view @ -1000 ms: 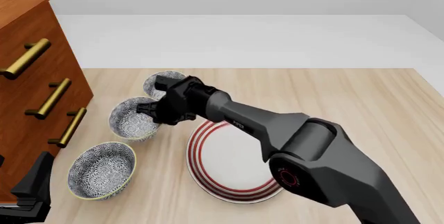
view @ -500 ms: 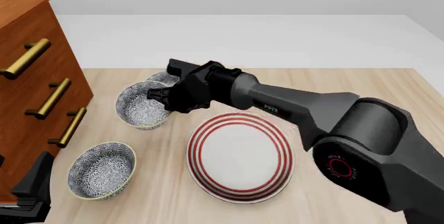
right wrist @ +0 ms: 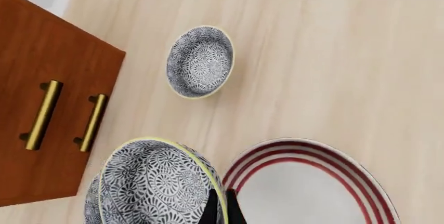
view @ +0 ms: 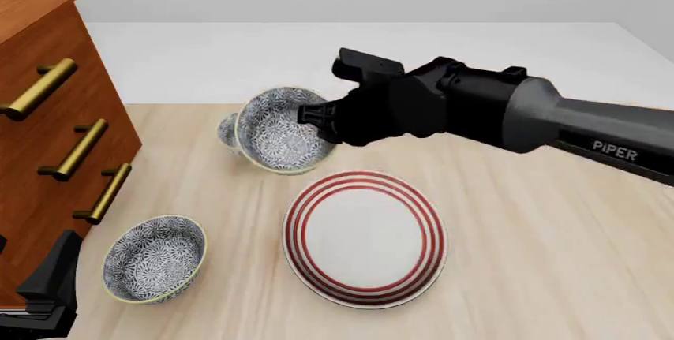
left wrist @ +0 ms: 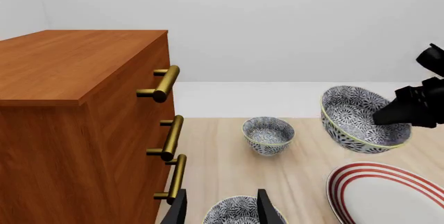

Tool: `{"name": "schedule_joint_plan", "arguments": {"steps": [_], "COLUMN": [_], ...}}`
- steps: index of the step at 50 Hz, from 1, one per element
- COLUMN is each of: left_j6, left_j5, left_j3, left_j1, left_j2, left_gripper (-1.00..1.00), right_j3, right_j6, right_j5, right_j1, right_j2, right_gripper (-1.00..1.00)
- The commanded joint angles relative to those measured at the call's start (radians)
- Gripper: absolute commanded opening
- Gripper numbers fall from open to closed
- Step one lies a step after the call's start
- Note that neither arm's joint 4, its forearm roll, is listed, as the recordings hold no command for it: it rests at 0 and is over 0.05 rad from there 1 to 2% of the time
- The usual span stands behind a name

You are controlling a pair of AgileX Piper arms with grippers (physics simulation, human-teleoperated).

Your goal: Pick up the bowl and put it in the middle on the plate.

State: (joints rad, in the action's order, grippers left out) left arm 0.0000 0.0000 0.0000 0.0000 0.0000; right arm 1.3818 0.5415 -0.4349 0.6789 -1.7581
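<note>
Since a second ago the right arm has swung up and away from the plate (view: pixel 365 237), carrying the bowl (view: pixel 278 130) with it, so the plate that was half hidden under the arm now lies fully in sight on the worktop (view: pixel 548 222). That bowl hangs in the air, tipped on its side with its patterned inside facing the dresser (view: pixel 47 135), up above the worktop just beyond the plate's far rim. It is gripped at its rim by the right gripper (view: pixel 321 119), whose fingers (right wrist: pixel 219 208) are closed thin on the edge nearest the plate. Behind the lifted bowl, a second look-alike bowl (view: pixel 229 130) sits farther from the plate, mostly covered from the front. A third bowl (view: pixel 154 258) rests upright on the worktop to the plate's dresser side, close to the near edge. Down by the dresser's foot the left gripper (left wrist: pixel 220 209) waits low, its two fingers spread apart with nothing between them, pointing over that third bowl toward the plate.
</note>
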Motion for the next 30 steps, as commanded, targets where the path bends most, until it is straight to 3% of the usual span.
{"name": "schedule_joint_plan", "arguments": {"steps": [1,14,30], "left_j6": [0.000,0.000,0.000], "left_j5": [0.000,0.000,0.000], "left_j3": [0.000,0.000,0.000], "left_j1": [0.000,0.000,0.000], "left_j2": [0.000,0.000,0.000], "left_gripper": [1.00,1.00,1.00], "right_j3": [-0.196,-0.338,-0.465], "right_j6": [-0.058,-0.087,-0.063], "right_j5": [0.041,0.093,0.179], "right_j1": [-0.095,-0.146,-0.152], "right_j2": [0.163,0.221,0.177], "right_gripper": [-1.00,-1.00,-1.00]}}
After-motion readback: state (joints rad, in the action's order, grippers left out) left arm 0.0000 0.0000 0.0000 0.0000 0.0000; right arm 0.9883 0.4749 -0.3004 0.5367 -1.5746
